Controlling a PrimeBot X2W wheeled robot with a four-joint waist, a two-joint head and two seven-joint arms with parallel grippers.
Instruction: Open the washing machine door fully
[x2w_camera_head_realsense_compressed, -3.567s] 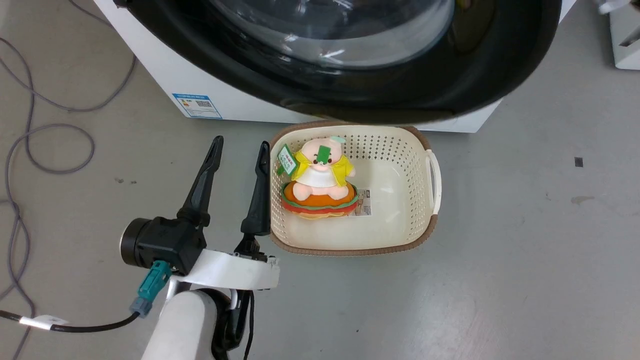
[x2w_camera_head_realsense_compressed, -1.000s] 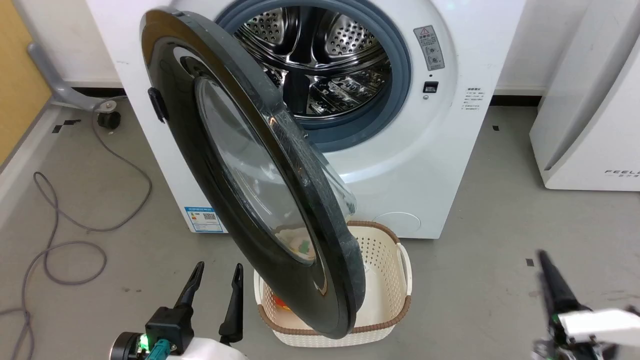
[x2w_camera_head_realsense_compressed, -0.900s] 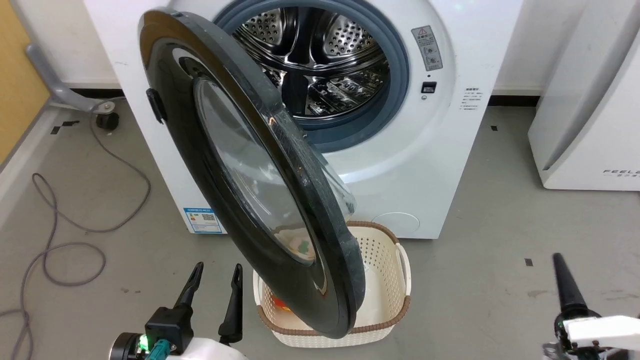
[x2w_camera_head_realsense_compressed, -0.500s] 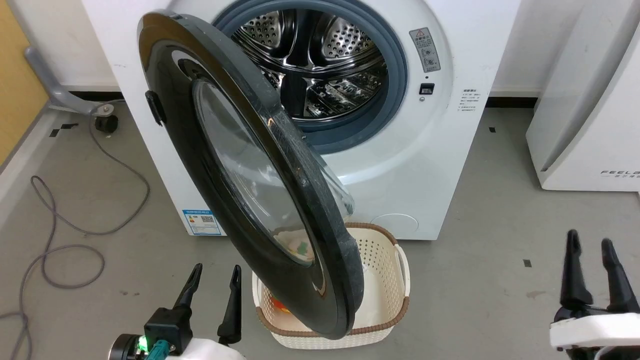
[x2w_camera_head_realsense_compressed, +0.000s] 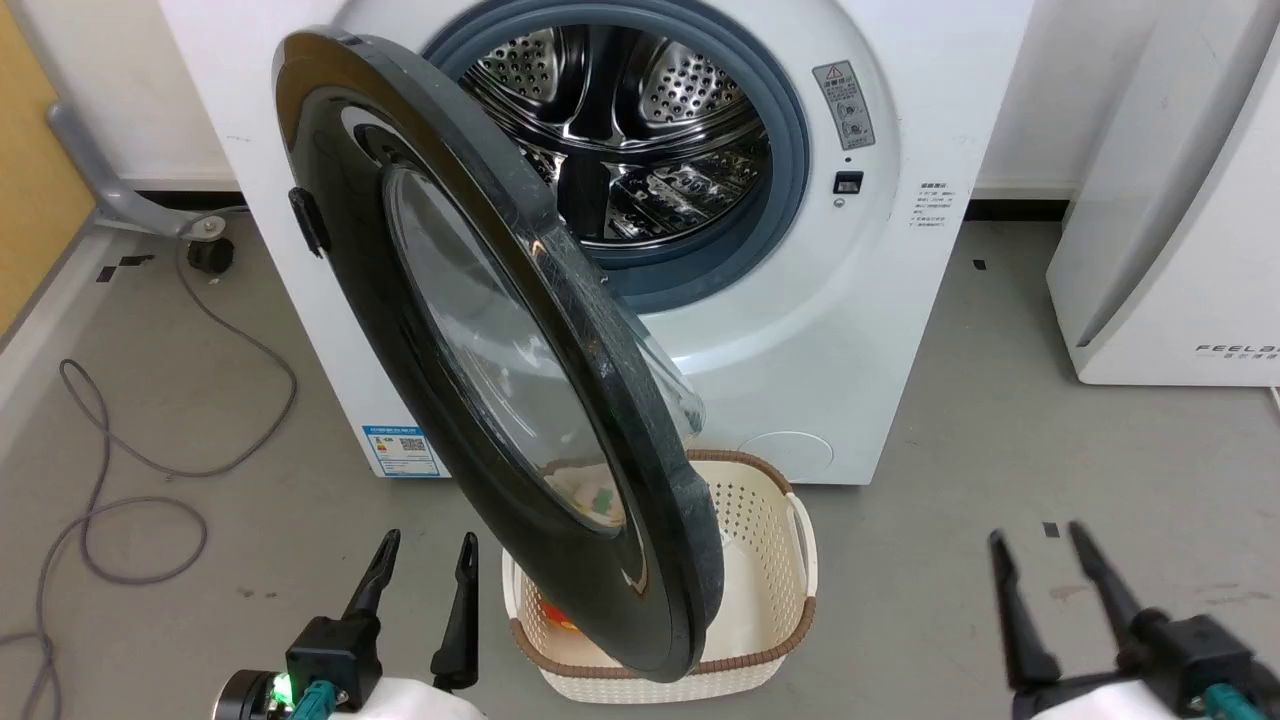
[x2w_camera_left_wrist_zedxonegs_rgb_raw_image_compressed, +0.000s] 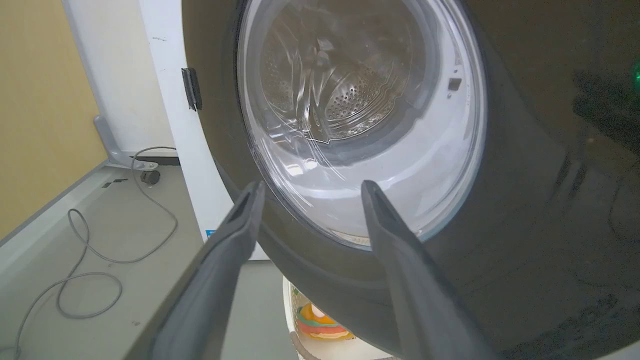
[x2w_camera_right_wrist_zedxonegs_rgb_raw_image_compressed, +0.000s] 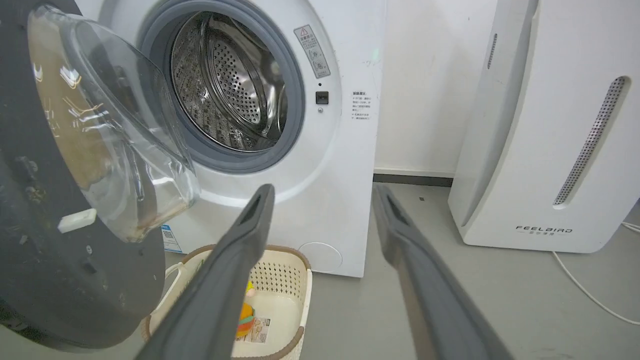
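Note:
The washing machine door (x2w_camera_head_realsense_compressed: 480, 350), black-ringed with a bulging glass window, hangs partly open on its left hinge, its free edge swung out over the basket. Behind it the white washing machine (x2w_camera_head_realsense_compressed: 860, 330) shows its grey gasket and steel drum (x2w_camera_head_realsense_compressed: 640, 130). My left gripper (x2w_camera_head_realsense_compressed: 428, 545) is open low on the floor side, just left of the door's lower edge and not touching it. The left wrist view looks between the open fingers (x2w_camera_left_wrist_zedxonegs_rgb_raw_image_compressed: 311, 186) at the door's outer face (x2w_camera_left_wrist_zedxonegs_rgb_raw_image_compressed: 525, 150). My right gripper (x2w_camera_head_realsense_compressed: 1035, 535) is open at the lower right, well clear of the door (x2w_camera_right_wrist_zedxonegs_rgb_raw_image_compressed: 50, 260).
A cream perforated basket (x2w_camera_head_realsense_compressed: 800, 560) with a plush toy (x2w_camera_right_wrist_zedxonegs_rgb_raw_image_compressed: 245, 312) sits on the floor under the door's lower edge. A white FEELBIRD appliance (x2w_camera_head_realsense_compressed: 1160, 230) stands at the right. A grey cable (x2w_camera_head_realsense_compressed: 130, 500) loops on the floor at the left.
My right gripper has come in from the right edge and now stands further left, with both fingers showing. The left gripper and the door have kept their places.

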